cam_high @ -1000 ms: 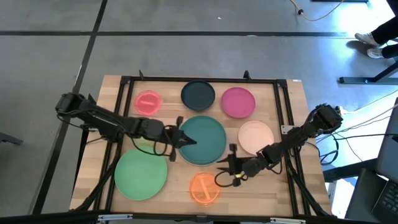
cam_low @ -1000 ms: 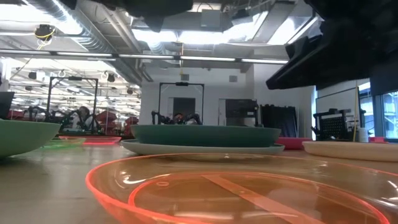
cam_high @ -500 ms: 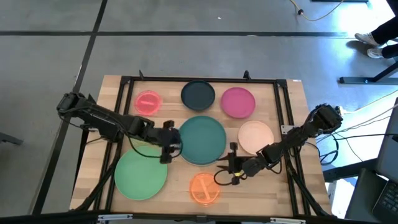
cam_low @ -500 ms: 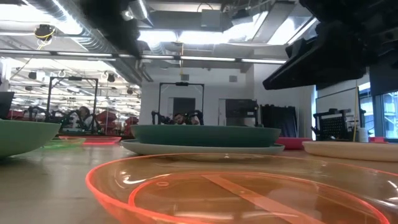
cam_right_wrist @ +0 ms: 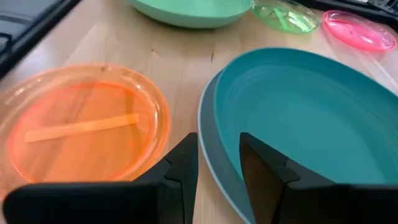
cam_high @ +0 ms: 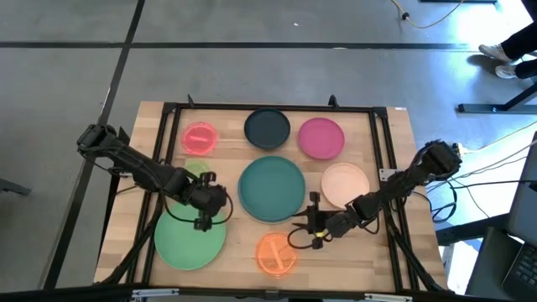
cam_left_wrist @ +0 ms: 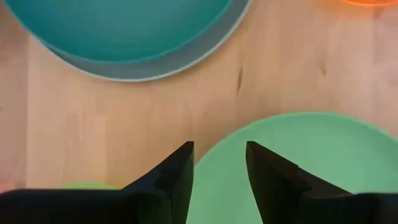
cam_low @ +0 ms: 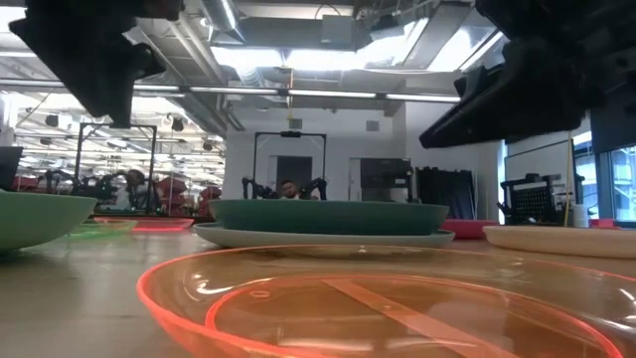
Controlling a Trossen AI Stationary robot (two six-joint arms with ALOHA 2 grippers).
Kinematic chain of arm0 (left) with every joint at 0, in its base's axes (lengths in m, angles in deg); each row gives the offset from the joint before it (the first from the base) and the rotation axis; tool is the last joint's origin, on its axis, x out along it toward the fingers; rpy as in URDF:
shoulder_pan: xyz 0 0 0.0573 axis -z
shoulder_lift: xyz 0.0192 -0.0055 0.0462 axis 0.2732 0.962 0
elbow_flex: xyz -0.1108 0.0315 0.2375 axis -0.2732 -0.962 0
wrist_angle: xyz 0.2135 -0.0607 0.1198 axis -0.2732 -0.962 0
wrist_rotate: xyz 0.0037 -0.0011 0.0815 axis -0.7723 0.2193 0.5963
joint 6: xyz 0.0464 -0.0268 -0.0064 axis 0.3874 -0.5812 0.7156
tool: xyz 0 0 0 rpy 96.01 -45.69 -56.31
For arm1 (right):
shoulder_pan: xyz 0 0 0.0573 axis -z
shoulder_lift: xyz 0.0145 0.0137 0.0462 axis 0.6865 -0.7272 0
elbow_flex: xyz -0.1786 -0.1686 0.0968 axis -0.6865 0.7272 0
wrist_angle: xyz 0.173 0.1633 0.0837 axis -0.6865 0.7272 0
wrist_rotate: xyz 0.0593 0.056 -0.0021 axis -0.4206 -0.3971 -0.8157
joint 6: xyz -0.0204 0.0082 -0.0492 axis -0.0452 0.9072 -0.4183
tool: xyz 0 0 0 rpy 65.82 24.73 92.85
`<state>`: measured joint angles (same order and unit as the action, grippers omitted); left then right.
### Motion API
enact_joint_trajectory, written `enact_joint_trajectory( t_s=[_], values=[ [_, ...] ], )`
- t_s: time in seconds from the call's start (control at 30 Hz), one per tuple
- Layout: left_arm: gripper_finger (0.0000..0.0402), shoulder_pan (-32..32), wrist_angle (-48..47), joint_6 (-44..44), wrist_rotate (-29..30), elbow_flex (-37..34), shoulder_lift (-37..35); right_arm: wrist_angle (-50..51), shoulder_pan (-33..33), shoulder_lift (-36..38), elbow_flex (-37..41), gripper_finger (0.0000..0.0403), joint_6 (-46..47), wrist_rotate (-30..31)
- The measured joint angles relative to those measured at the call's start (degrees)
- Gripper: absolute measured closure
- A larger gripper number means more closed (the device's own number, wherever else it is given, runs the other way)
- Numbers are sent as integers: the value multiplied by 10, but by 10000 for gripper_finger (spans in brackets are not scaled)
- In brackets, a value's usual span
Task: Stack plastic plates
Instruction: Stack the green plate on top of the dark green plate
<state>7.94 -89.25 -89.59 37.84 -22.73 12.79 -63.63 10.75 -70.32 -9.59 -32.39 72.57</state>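
A teal plate (cam_high: pixel 271 186) lies nested in a pale grey-blue plate (cam_left_wrist: pixel 163 67) at the table's middle. The large light green plate (cam_high: pixel 190 236) rests on the table at the near left. My left gripper (cam_left_wrist: pixel 219 155) hangs open above that plate's far rim, touching nothing. My right gripper (cam_right_wrist: pixel 217 146) is open and low by the near right rim of the teal stack, with the small orange plate (cam_right_wrist: pixel 81 134) beside it. Its fingers do not touch the rim. Navy (cam_high: pixel 267 127), magenta (cam_high: pixel 320 137), peach (cam_high: pixel 345 184), red-pink (cam_high: pixel 200 137) and lime (cam_high: pixel 196 170) plates lie singly.
A black frame (cam_high: pixel 268 107) runs around the wooden table top. Bare wood shows between the green plate and the teal stack (cam_left_wrist: pixel 186 106). The orange plate (cam_low: pixel 378 308) fills the low view's foreground.
My left gripper has drawn back from the teal plate's left rim toward the table's left and near edges, and now hangs over the light green plate with its fingers apart. The teal plate stays nested in the grey-blue one. My right arm has kept still.
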Motion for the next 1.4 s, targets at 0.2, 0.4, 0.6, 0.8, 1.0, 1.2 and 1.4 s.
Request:
enact_joint_trajectory(
  t_s=[0.2,0.4,0.6,0.8,1.0,1.2,1.4],
  values=[
    [273,0,10,-1,2,-36,0,-21,0,-37,0,294,-2,3],
    [275,0,22,-1,-13,-75,0,-74,5,-60,0,294,-13,-4],
    [275,-1,63,16,-5,-117,0,-80,15,-64,0,295,-13,-20],
    [275,-18,96,18,-8,-159,0,-81,16,-64,0,295,-13,-21],
    [275,-38,139,31,-29,-189,0,-81,16,-64,0,295,-13,-21],
    [301,-56,160,32,-94,-205,0,-81,15,-64,0,295,-13,-21],
    [367,-71,165,44,-118,-207,-1,-81,15,-64,0,295,-13,-21]
  ],
)
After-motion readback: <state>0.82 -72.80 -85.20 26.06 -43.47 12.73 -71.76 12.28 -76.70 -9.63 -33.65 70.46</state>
